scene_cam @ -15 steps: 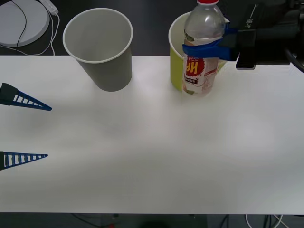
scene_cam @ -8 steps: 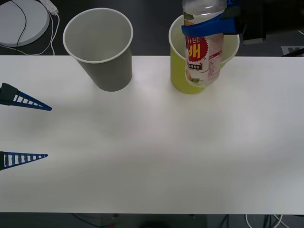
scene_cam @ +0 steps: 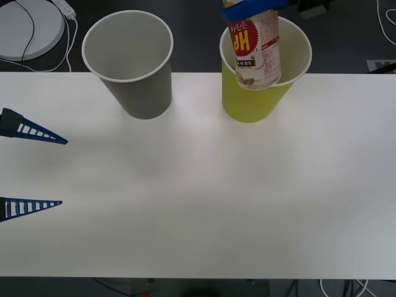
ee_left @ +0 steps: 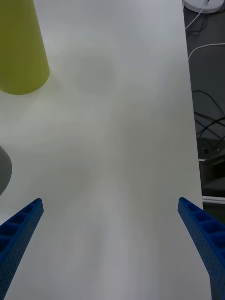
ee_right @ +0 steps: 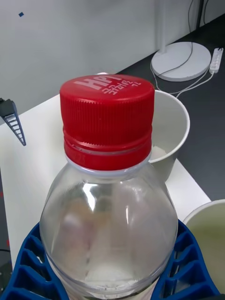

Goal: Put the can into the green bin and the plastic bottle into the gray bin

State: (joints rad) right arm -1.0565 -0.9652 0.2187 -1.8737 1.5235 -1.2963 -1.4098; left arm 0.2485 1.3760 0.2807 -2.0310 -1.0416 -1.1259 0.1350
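Observation:
My right gripper (scene_cam: 252,7) is shut on the plastic bottle (scene_cam: 253,46), a clear one with an orange-red and white label, and holds it upright at the top edge of the front view. The bottle's lower half overlaps the mouth of the green bin (scene_cam: 250,102). Its red cap (ee_right: 107,119) is close up in the right wrist view, with blue fingers (ee_right: 28,267) around the body. The gray bin (scene_cam: 145,93) stands to the left of the green one. My left gripper (scene_cam: 60,171) waits open at the table's left edge. The can is out of view.
A white table (scene_cam: 216,198) carries both bins near its far edge. Behind its far left corner, off the table, lie a round white disc (scene_cam: 28,25) and cables. In the left wrist view the green bin (ee_left: 21,51) stands ahead of the left gripper (ee_left: 110,211).
My right gripper has lifted the bottle and carried it leftward, from the green bin's right front to over the bin's mouth. The left arm has not moved.

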